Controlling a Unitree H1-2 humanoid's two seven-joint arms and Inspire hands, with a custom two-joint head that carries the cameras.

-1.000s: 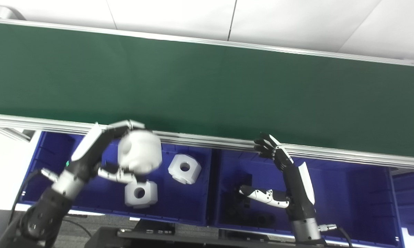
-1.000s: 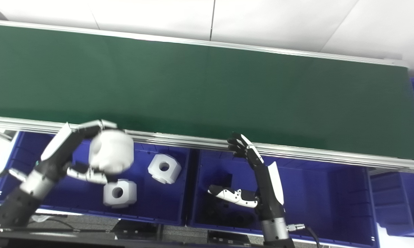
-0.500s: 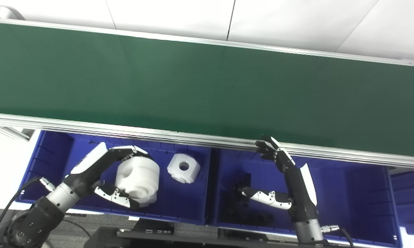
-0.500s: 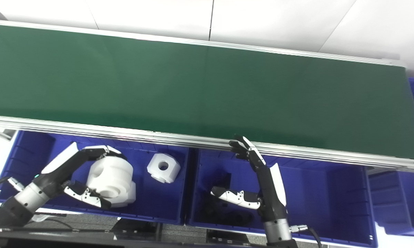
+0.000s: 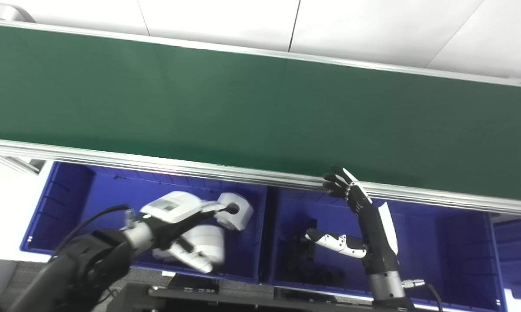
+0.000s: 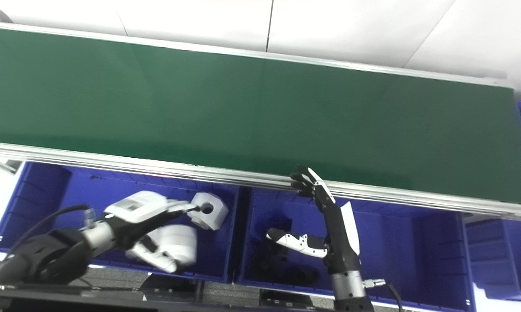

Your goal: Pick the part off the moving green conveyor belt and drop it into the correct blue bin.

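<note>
So the left hand went from carrying the white part over the belt's near rail a second ago to setting it down in the left bin, and now the wrist has rolled over above it. The part is lying on the bin floor, blurry, right under the hand with the thumb alongside it. Honestly can't tell whether the fingers have let go or are still on it. Either way, I'd say the drop is basically done and all that's left is pulling the hand clear. The part looks like chunky matte white plastic, rounded. The other white block just beside it is faceted with a round hole through it. The belt is bare flat dull green with aluminium rails. The right hand hangs empty with fingers spread over the middle bin, which has dark parts in it.
</note>
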